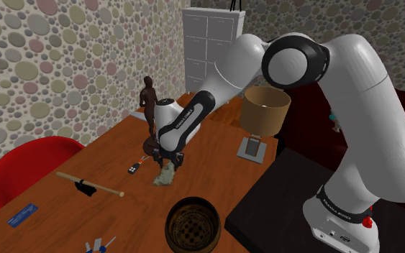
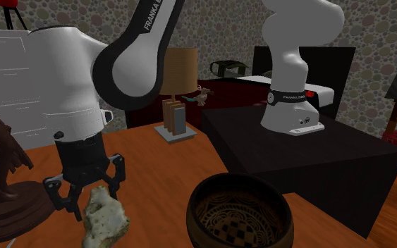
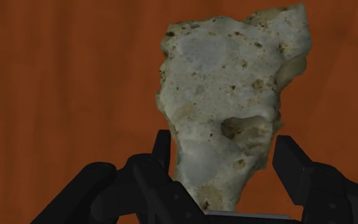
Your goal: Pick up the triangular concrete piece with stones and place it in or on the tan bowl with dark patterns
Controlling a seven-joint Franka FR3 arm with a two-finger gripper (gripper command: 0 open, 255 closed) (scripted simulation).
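Now arm (image 1: 193,118) bent low over table (image 1: 114,154), jaws pointing down & open around concrete piece (image 3: 228,95).

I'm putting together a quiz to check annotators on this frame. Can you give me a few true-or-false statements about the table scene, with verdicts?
1. The dark brown round bowl with a tan pattern inside holds nothing. True.
2. The grey, stone-flecked triangular concrete piece lies in that bowl. False: it is at the black tool, over the brown wooden table and apart from the bowl.
3. The chair beside the table is blue. False: the chair is red.
4. A lamp with a tan shade stands on the table. True.
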